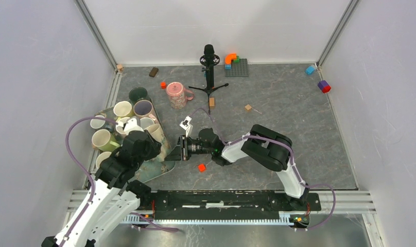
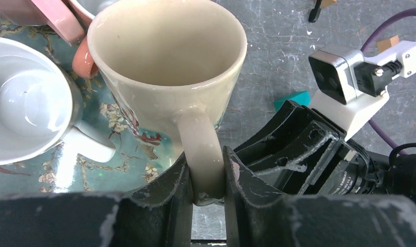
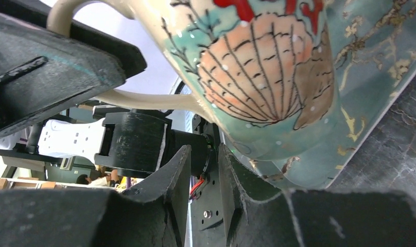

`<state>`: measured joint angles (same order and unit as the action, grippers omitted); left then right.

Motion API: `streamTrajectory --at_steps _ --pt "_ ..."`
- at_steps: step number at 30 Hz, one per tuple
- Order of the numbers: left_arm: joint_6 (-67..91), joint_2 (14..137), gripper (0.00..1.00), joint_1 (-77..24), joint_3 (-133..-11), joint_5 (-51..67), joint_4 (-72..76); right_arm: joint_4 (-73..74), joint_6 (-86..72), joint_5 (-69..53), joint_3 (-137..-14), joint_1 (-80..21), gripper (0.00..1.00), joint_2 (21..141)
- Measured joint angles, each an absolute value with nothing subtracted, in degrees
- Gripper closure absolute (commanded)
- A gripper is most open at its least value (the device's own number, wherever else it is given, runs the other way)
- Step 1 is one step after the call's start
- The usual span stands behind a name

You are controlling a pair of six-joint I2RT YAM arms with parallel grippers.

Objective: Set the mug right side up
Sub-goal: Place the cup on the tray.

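Note:
The mug [image 2: 165,56] is cream with a painted shell and red coral [image 3: 267,77]. Its mouth faces the left wrist camera, and it is held over the edge of the teal patterned tray [image 2: 108,164]. My left gripper [image 2: 206,175] is shut on its handle [image 2: 201,149]. From above, the mug [image 1: 155,132] sits just ahead of that gripper [image 1: 148,145]. My right gripper [image 3: 203,159] is low beside the mug's base, with a narrow gap between its jaws and nothing in it. It reaches in from the right [image 1: 176,153].
Several other mugs [image 1: 122,109] crowd the tray [image 1: 159,168], among them a white one [image 2: 26,108] next to the held mug. A pink mug [image 1: 176,95], a black stand [image 1: 210,67], a small orange block [image 1: 201,167] and toy bricks [image 1: 237,66] lie on the grey table.

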<state>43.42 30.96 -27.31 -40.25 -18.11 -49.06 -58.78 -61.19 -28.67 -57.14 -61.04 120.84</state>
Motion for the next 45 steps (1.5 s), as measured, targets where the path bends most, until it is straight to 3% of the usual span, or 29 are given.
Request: streamTrajectory --at_steps 22,45 --pt "51.2 30.1 0.98 -41.1 -35.9 -28.6 -50.9 -59.0 -62.3 -29.6 -58.9 -61.5 0.72 126.6" --pt "55.4 29.5 0.93 -42.9 -35.2 -27.9 -52.2 -56.6 -61.0 -29.8 -61.0 -61.9 0.73 127.5"
